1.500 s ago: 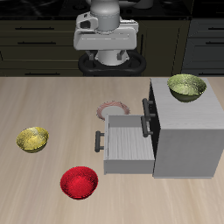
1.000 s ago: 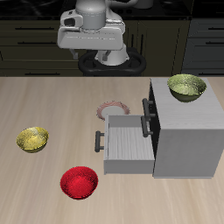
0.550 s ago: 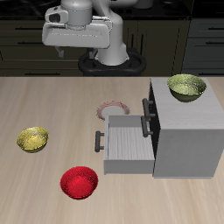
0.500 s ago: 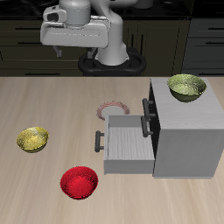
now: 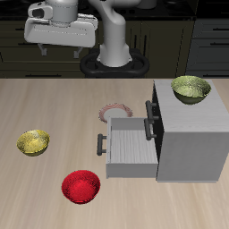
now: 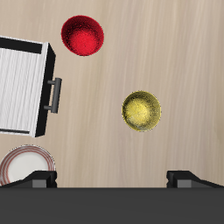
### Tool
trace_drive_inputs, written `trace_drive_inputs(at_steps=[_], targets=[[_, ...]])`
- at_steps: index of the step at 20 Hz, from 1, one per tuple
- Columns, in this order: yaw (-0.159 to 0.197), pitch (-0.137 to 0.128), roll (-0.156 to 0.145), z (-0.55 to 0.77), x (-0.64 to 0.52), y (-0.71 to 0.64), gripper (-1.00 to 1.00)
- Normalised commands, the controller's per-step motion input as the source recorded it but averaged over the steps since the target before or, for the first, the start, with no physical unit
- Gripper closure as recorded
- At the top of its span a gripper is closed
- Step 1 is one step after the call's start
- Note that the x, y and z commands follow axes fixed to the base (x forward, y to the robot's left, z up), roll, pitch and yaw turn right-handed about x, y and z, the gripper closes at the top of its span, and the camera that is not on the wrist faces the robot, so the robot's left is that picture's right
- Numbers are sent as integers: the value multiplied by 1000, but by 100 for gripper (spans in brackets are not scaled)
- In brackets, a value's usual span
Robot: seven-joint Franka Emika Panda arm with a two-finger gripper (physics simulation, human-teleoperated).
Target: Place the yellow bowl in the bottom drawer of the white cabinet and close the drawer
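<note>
The gripper [image 6: 111, 178] hangs high above the worktop [image 5: 54, 103] with its fingers spread wide, grasping nothing and touching nothing. The yellow bowl [image 5: 34, 142] sits upright on the worktop, small and bright, speckled inside, well apart from the cabinet [image 5: 190, 134]. The bottom drawer [image 5: 128, 150] stands pulled out, a ribbed grey tray with a dark bar handle. A red bowl [image 5: 80, 187] lies nearer the front edge.

The bottom drawer [image 5: 131, 145] stands open beside the yellow bowl [image 5: 34, 142].
</note>
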Motion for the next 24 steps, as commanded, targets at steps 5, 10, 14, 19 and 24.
trace_drive_inputs(at_steps=[5,10,14,19,24], targets=[[53,-50,0,184,-15,-381,-100],[43,-18,27,158,-53,-334,-100],[16,-44,-6,136,-129,-393,-100],[20,-28,2,136,-113,-399,-100],[126,-21,13,-154,34,-79,-100]])
